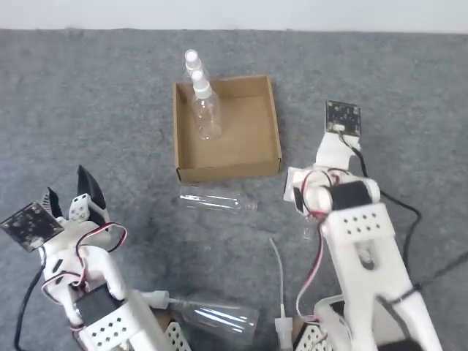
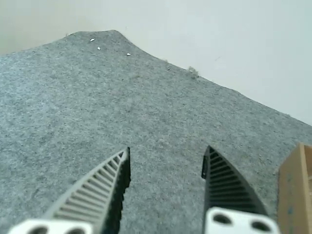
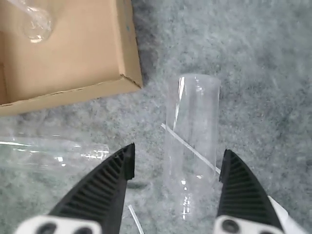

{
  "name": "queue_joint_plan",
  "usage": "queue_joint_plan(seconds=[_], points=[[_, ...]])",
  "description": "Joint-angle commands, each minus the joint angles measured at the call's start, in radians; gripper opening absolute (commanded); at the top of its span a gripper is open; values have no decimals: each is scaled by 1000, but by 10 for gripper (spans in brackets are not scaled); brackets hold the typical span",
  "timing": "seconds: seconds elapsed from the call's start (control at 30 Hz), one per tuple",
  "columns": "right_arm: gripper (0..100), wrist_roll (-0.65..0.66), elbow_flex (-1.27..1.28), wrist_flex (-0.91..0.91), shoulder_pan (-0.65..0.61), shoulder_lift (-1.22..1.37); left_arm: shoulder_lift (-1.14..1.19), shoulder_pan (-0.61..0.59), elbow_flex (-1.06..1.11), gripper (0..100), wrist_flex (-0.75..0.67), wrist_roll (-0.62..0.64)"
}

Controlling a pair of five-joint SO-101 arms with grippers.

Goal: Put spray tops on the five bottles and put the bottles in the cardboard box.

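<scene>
Now, both tools part open, the right one near the cardboard box (image 1: 228, 172).
Right tool (image 3: 178, 152) open, jaws either side of a clear bottle (image 3: 192, 141) lying just off the box's front right corner, not closed on it. Left tool (image 2: 165, 152) open over grey table (image 2: 97, 97), well off the box's front left corner. Spray-topped bottle (image 1: 207, 113) inside the box; second topped bottle (image 1: 192, 62) at its far rim. Third bottle (image 1: 216, 199) lying along its front wall.

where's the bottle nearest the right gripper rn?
Right wrist view: the clear bottle lies on the grey mat between the open fingers of the right gripper, just off a corner of the cardboard box.
</scene>
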Motion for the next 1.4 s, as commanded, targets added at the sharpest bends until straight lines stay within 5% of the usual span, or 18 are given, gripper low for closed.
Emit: queue_joint_plan(seconds=[0.0, 0.77, 1.07, 1.37], points=[[228, 15, -118, 7, 5, 97, -21, 6, -30, 228, -29, 0], [225, 15, -269, 5, 97, 509, -21, 6, -28, 228, -28, 0], [20, 11, -269, -2, 108, 527, -21, 6, -28, 228, -28, 0], [7, 14, -269, -4, 208, 527, -21, 6, -28, 228, -28, 0]])
